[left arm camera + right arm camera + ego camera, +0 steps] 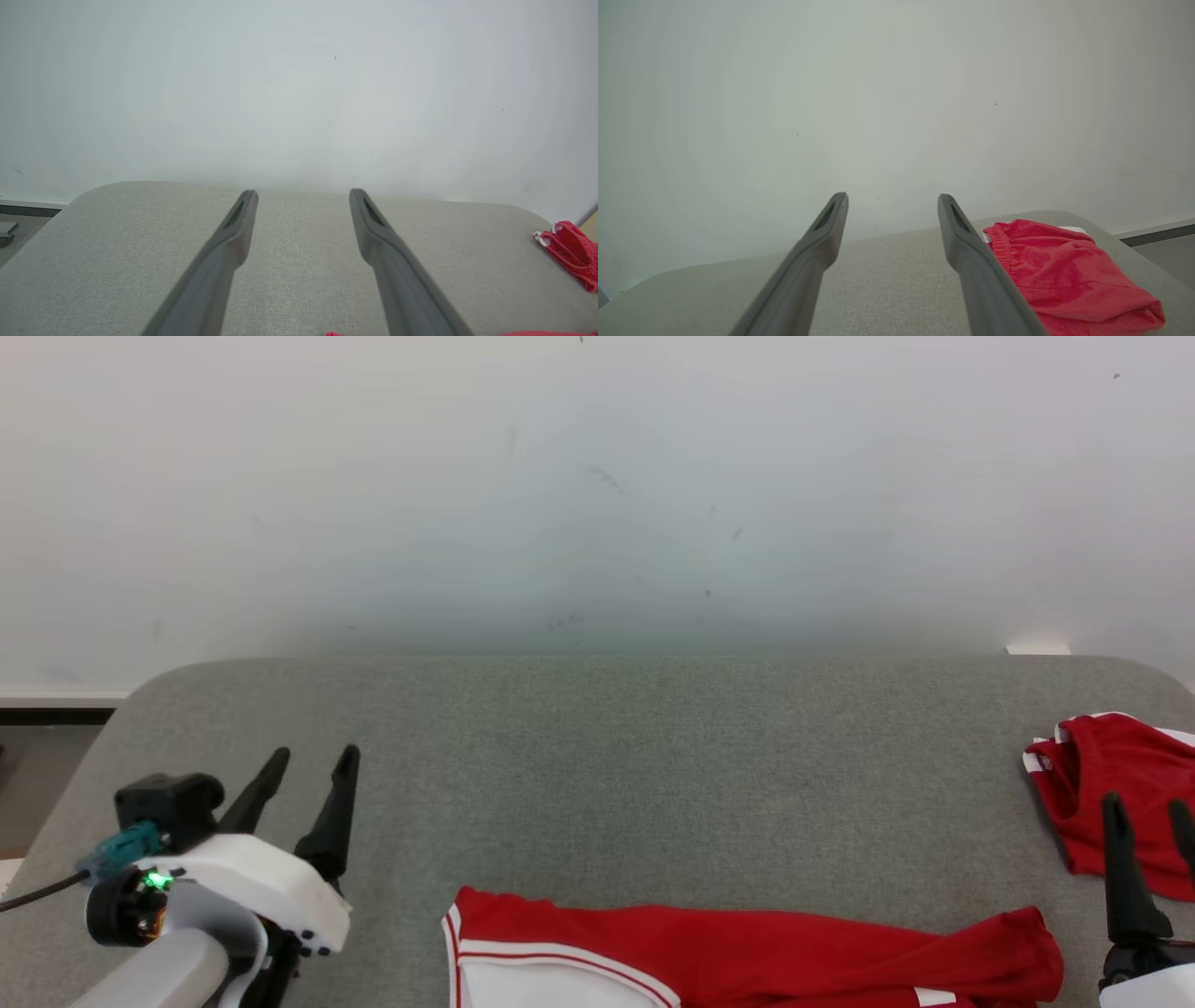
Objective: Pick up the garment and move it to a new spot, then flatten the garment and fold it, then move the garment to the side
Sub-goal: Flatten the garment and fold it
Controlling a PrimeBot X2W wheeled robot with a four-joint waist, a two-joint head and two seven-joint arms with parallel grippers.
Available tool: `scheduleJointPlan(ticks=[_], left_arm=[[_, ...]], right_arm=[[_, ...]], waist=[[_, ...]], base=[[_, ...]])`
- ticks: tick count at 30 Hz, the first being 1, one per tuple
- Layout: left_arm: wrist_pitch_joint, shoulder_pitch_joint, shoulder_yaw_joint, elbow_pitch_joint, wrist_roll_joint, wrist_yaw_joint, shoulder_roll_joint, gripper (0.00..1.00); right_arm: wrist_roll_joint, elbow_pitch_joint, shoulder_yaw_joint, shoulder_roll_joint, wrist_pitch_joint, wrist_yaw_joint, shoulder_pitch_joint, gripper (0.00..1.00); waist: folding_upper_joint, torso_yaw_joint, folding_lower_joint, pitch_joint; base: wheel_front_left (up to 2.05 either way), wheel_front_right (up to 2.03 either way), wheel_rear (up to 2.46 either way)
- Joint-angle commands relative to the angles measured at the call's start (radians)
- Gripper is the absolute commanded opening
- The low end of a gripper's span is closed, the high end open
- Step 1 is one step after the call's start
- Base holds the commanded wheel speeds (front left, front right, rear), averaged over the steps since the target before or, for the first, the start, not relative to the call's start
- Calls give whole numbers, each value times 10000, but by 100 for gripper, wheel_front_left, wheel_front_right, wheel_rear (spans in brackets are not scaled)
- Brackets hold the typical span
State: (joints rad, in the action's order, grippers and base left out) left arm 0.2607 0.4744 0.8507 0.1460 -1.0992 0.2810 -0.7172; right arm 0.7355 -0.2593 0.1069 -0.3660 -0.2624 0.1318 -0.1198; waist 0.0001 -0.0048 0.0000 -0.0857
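Overhead, flat red garment (747,943), wrist-side, bunched cloth (1064,275), left hand (316,753), right hand (1145,803) open, empty

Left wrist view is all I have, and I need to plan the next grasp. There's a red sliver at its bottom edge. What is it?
Observer: In the head view it is a red garment with white trim, stretched along the near edge of the grey surface.
Operator: Is it lying flat?
Observer: Not quite. It is creased toward its right end.
Operator: And the right pincer?
Observer: The right pincer is open and holds nothing. The other red garment, bunched at the right, lies just beside its right finger.
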Motion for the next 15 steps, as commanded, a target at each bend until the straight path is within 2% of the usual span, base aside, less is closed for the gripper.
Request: scheduleJointPlan(ticks=[1,3,5,6,12,15], left_arm=[[35,-565,-965,-369,822,338,373,100],[30,-1396,-1917,-751,1676,593,787,100],[33,-2205,-2932,-1152,2334,651,1375,100],[33,-2205,-2932,-1152,2334,651,1375,100],[36,-4341,-5115,-1719,4602,163,3075,100],[37,-5038,-5727,-1686,5529,-242,3934,100]], right_arm=[[-476,357,-331,336,-24,-23,469,100],[-876,601,-563,682,-25,-23,850,100],[-1103,739,-689,1004,-23,-23,1125,100],[-1103,739,-689,1004,-23,-23,1125,100],[-1723,921,-907,1585,-24,-23,1683,100],[-1894,753,-957,1708,-23,-23,1834,100]], waist=[[-1,23,0,11],[-1,-11,0,33],[-1,-65,0,51],[-1,-65,0,51],[-1,-280,0,148],[-1,-343,0,226]], base=[[0,0,0],[0,0,0],[0,0,0],[0,0,0],[0,0,0],[0,0,0]])
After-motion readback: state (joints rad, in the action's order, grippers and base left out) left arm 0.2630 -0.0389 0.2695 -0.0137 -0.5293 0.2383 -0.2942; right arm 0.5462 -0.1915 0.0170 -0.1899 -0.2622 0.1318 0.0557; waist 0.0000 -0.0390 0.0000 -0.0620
